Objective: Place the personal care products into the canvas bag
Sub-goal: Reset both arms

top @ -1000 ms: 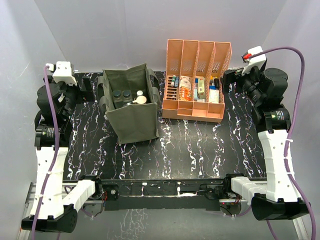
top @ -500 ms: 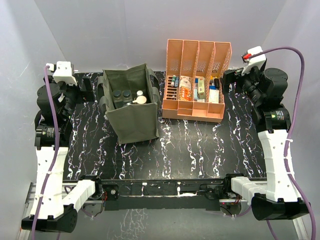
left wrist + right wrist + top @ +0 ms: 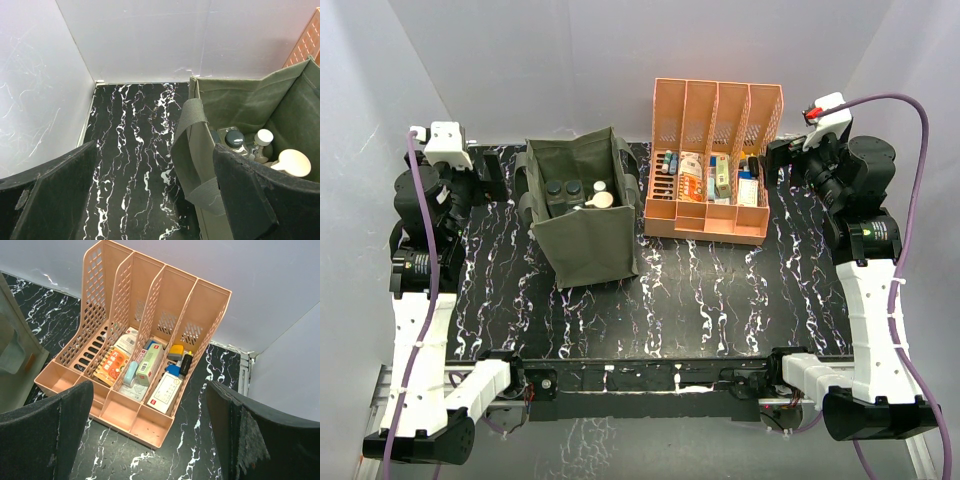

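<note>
Olive-green canvas bag (image 3: 582,215) stands upright with its mouth open, just ahead and to the right of the left gripper (image 3: 155,150), not touching it. The fabric is soft and matte, creased along its walls. One flat webbing strap handle (image 3: 189,150) hangs in a loop down the side nearest that gripper. Inside, upright and close together, are two dark-capped bottles (image 3: 563,189), a white-capped bottle (image 3: 263,137) and a beige-capped bottle (image 3: 294,163) with a broad round top; what lies beneath them is hidden.

The left gripper hangs high above the table with its jaws spread wide and nothing between them. Its fingers (image 3: 50,200) are flat black pads with a rough surface. The left arm (image 3: 415,330) is folded, elbow raised, wrist turned toward the bag.

The right gripper (image 3: 150,387) is likewise wide apart and empty, and the right arm (image 3: 875,300) is folded the same way. Ahead of and below this gripper sits a peach plastic file organiser (image 3: 87,347), rigid, with four slots, perforated walls and a low front tray. Small boxes and tubes (image 3: 150,365) lie in its slots. The bag is on the organiser's far side from this gripper, to its left. Both stand on a black table (image 3: 700,300) veined in white like marble, enclosed by plain white walls (image 3: 570,60)
</note>
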Available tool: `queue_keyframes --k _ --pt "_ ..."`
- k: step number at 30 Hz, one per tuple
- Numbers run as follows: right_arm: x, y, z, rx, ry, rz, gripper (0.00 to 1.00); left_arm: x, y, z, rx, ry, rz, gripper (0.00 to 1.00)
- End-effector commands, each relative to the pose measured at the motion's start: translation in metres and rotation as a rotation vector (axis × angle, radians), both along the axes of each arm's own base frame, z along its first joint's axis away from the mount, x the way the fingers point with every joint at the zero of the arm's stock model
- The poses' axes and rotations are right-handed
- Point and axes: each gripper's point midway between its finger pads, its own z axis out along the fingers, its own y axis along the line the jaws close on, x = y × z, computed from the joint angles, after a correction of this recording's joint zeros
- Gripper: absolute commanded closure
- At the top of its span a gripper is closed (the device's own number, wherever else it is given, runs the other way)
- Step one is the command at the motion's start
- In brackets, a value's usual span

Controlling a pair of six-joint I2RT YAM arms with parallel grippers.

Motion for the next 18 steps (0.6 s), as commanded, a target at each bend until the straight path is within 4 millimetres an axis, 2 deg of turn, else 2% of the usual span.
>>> queue_keyframes --k 1,4,6,18 --pt "0.0 0.001 0.013 -0.01 -0.053 0.012 0.01 -0.003 0.009 0.016 -0.004 -0.056 0.049 0.03" --pt "0.0 0.001 0.014 -0.01 -0.052 0.014 0.01 -0.003 0.003 0.016 0.002 -0.05 0.013 0.06" --pt "0.0 0.002 0.013 -0.01 -0.05 0.016 0.01 -0.003 -0.002 0.016 -0.002 -0.047 -0.019 0.04" --pt "0.001 0.006 0.012 -0.008 -0.045 0.038 0.01 -0.002 -0.005 0.028 -0.091 -0.083 -0.003 0.03"
